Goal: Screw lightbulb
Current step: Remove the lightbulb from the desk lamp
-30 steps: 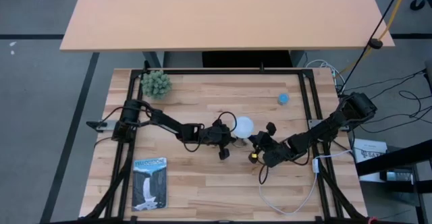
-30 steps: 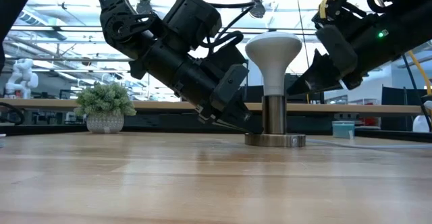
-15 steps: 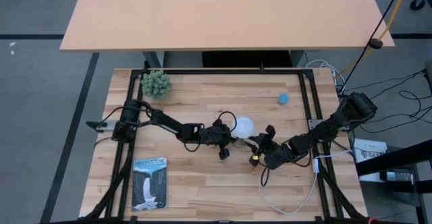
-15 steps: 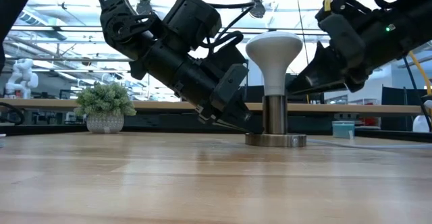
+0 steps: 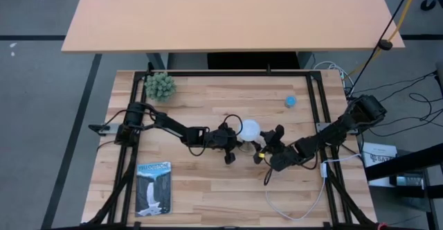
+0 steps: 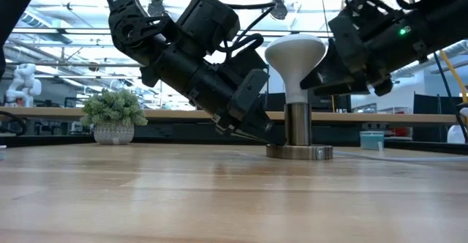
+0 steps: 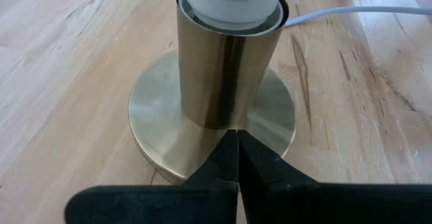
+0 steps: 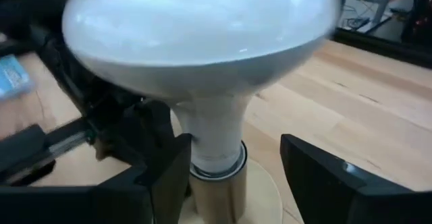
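Two dark arms meet at the middle of a wooden table (image 5: 208,188), where the lightbulb (image 6: 295,60) stands upright in the brass tube of a round socket base (image 6: 298,152). Largest in the scene after the table, the left arm reaches in low from its side and presses the left gripper (image 7: 237,158), fingers closed tight together, down on the flat disc of that base just in front of the tube, apparently pinning it against turning. From the other side, the right gripper (image 8: 233,163) sits at the bulb's neck with its fingers (image 8: 317,177) spread apart, one on each side of the white cone and gripping nothing. Well away from the work, a printed booklet (image 5: 153,188) lies near the table's front edge on the left arm's side, a small potted plant (image 5: 160,86) stands at the far corner on that side, and a small blue object (image 5: 291,101) rests towards the right arm's side. Judging by the bulb's neck, sunk to the rim of the tube, the screwing looks well advanced; whether it is fully tight cannot be told, and more turns by the right gripper may remain
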